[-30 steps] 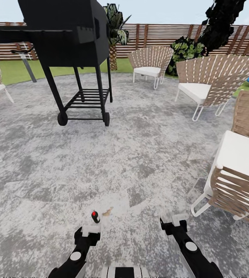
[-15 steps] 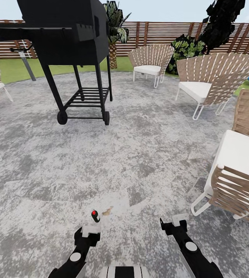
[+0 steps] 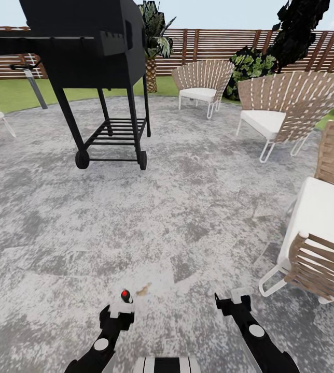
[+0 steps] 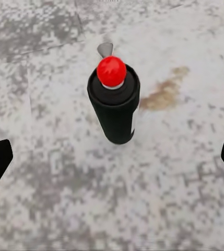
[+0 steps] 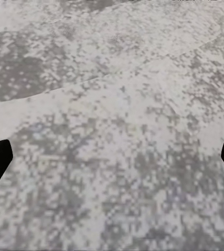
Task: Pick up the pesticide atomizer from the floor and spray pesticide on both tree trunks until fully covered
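Left hand (image 4: pixel 112 157), fingers apart, faces upright black pesticide atomizer (image 4: pixel 113 107), red-capped.

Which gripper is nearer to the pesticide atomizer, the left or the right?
Left. The left gripper sits just behind the pesticide atomizer; the right gripper is far off to its side.

light: bright, even daylight | shadows: faint | wrist views: blurry, pixelated

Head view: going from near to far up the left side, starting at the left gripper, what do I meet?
Left gripper → pesticide atomizer, standing on the grey paving → barbecue cart → grass strip → wooden fence.
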{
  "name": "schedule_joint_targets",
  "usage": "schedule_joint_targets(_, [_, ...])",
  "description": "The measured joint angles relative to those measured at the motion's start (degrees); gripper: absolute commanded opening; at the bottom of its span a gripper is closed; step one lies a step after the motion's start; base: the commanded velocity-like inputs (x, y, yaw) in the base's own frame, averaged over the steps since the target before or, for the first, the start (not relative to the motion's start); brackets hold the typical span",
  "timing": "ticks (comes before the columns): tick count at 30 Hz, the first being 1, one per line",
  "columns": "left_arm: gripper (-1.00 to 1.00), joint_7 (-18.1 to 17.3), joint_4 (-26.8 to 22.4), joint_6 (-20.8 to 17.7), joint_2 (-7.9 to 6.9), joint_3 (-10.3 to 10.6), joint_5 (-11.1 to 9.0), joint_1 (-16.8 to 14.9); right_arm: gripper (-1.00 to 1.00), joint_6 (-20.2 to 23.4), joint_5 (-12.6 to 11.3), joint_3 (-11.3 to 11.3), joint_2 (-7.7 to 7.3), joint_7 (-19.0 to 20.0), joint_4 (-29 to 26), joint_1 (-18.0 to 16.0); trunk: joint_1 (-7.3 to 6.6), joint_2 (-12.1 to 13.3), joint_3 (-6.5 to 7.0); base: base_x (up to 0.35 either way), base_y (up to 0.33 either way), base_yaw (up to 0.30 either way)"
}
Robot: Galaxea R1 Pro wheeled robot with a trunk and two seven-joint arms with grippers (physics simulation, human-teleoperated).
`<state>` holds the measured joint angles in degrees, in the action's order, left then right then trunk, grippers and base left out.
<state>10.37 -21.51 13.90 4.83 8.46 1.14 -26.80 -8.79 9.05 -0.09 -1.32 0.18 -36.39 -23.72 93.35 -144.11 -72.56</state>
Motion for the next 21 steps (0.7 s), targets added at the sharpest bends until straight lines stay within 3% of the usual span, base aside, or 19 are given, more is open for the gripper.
schedule_joint_targets(21, [1.0,0.25,-0.08,0.0,-0.06,0.15,0.0,0.0,1.0,0.0,-0.03,0.0,0.0,0.0,-0.06,-0.01,0.0,0.0,0.0,0.102,0.0,0.0])
